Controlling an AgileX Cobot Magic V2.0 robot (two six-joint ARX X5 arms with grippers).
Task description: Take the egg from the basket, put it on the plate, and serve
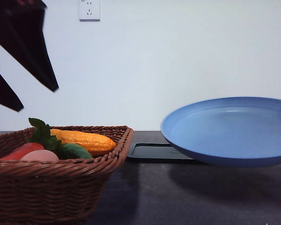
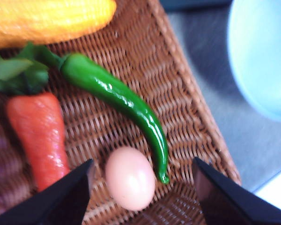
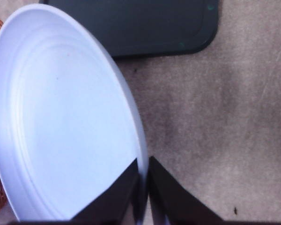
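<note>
I see the left gripper with fingers apart above the egg, which lies in the basket. My right gripper clamps the plate rim, apparently held off the table.

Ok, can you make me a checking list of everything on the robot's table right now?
Surface: dark grey table, bare beside the tray.
Job's things: egg lies in the basket; plate is empty, held up above the table.
Clutter: corn, green pepper, carrot in the basket; black tray on the table.
Grippers: left gripper open above the egg; right gripper shut on the plate's rim.
Cables: nothing seen.
Surroundings: white wall with socket.
</note>
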